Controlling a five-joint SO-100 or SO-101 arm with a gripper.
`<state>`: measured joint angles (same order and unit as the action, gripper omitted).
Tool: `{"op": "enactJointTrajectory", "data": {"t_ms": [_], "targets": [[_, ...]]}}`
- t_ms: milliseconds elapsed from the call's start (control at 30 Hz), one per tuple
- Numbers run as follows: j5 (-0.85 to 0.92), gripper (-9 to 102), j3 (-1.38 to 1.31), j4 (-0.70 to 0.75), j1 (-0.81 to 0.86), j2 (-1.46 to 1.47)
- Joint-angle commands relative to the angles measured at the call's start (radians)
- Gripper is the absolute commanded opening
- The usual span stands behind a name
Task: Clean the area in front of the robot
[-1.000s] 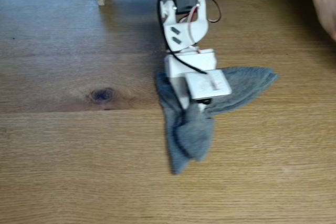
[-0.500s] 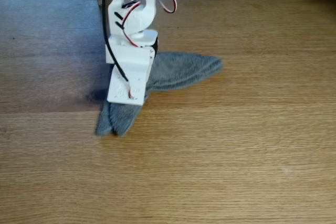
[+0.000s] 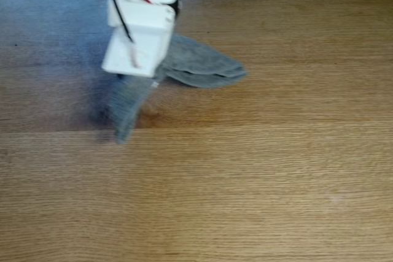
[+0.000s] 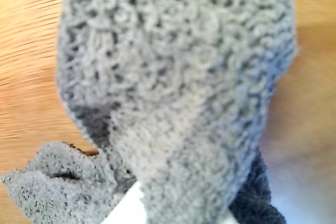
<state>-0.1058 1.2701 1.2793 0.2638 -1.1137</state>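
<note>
1. Fixed view: the white robot arm (image 3: 138,29) stands at upper left over the light-brown oak tabletop (image 3: 276,170).
2. A grey terry cloth (image 3: 196,65) lies on the tabletop beneath the arm; one lobe spreads right, another trails down-left.
3. Wrist view: the cloth (image 4: 178,77) bunches close before the lens, wood grain beside it.
4. The pincer is partly hidden by cloth; it is closed, holding the cloth.
</note>
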Motion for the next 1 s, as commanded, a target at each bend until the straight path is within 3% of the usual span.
{"op": "enactJointTrajectory", "data": {"t_ms": [0,267,533,633,700,833,967], "targets": [[0.043,0,-0.012,0.075,0.225,-0.187],[0.236,0,0.267,0.034,0.548,-0.261],[0.471,0,0.670,-0.374,0.735,-0.295],[0.506,0,0.758,-0.468,0.756,-0.311],[0.514,10,0.792,-0.492,0.758,-0.327],[0.508,28,0.830,-0.483,0.716,-0.387],[0.454,30,0.834,-0.445,0.597,-0.480]]}}
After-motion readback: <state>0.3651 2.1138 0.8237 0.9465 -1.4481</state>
